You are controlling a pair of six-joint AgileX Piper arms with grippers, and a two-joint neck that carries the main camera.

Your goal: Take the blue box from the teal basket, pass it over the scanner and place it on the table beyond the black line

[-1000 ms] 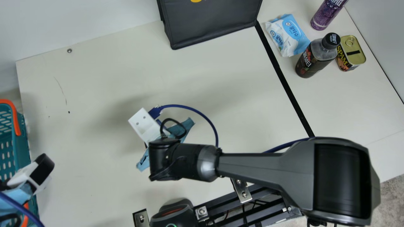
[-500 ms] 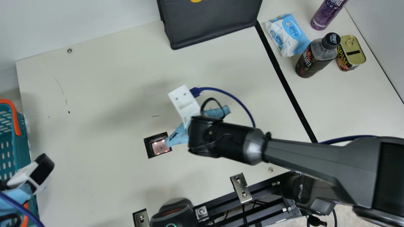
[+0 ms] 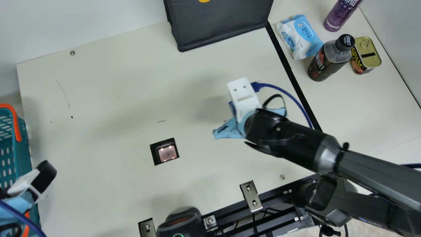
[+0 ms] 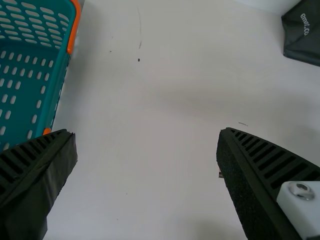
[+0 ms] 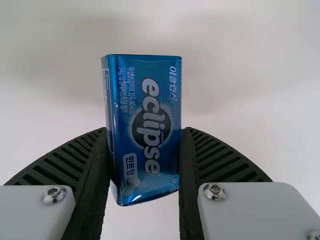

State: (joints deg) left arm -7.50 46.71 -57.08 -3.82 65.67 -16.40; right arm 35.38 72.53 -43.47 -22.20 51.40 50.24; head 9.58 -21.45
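Blue metallic box of mints: you have it clamped upright-looking between the ribbed black fingers of your right gripper, above the table short of the black line. Your likely step is the carry from the dark square scanner window, at eight o'clock from that gripper. Next, cross toward three o'clock, then lower gently (mind the brown bottle with its black cap, at two). Your left gripper's fingers stand wide apart near the teal plastic basket, around nine. Beneath lies a cream tabletop; a pale wall rises toward eleven.
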